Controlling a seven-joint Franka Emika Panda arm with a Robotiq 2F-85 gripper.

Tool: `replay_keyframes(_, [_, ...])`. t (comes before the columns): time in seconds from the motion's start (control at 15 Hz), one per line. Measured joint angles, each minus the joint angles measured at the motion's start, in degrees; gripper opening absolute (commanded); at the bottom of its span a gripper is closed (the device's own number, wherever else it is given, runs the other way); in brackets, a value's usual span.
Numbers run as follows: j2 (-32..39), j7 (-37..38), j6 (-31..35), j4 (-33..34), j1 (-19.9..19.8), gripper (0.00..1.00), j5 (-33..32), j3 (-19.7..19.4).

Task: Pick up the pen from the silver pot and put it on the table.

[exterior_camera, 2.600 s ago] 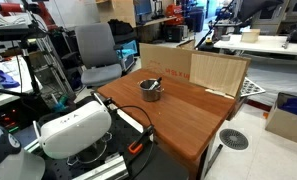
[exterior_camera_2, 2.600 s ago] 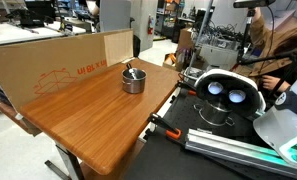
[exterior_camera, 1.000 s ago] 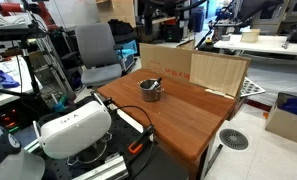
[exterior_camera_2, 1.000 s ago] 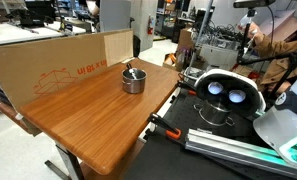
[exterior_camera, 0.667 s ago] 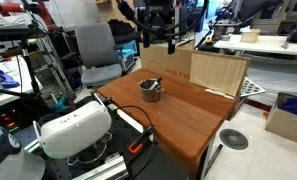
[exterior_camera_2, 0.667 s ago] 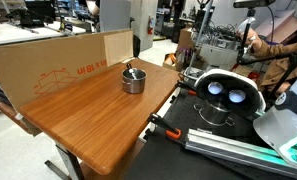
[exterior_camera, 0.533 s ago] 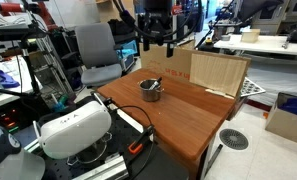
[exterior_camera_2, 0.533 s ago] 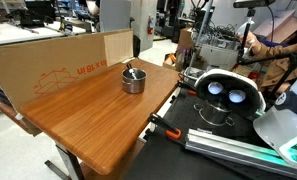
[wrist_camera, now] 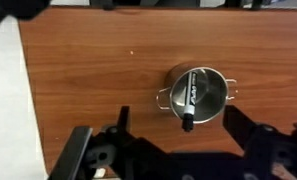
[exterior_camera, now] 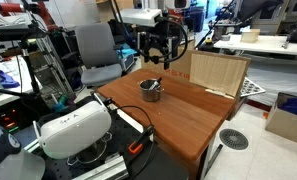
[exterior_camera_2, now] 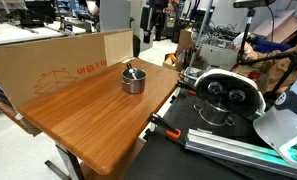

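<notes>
Steel silver pot (wrist_camera: 219,79) holding pen (wrist_camera: 192,100), its lettering unreadable, claw (exterior_camera: 159,62) spread above.

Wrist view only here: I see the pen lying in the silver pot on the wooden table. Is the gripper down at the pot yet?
Observer: No. In an exterior view the gripper hangs well above the silver pot, touching nothing.
Operator: Anything standing near the pot?
Observer: A cardboard sheet stands upright along the table edge behind it.
Operator: And off the table?
Observer: A white headset-like device sits just off one corner.
</notes>
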Motion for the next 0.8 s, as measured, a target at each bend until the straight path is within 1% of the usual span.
replay_keyframes(0.2, [3.62,0.00,1.68,1.93,0.00,1.00,1.39,0.50])
replay_keyframes(0.4, [7.53,0.27,1.71,4.99,-0.01,1.00,2.24,1.07])
replay_keyframes(0.8, [14.47,2.36,1.71,10.47,0.04,1.00,2.63,3.81])
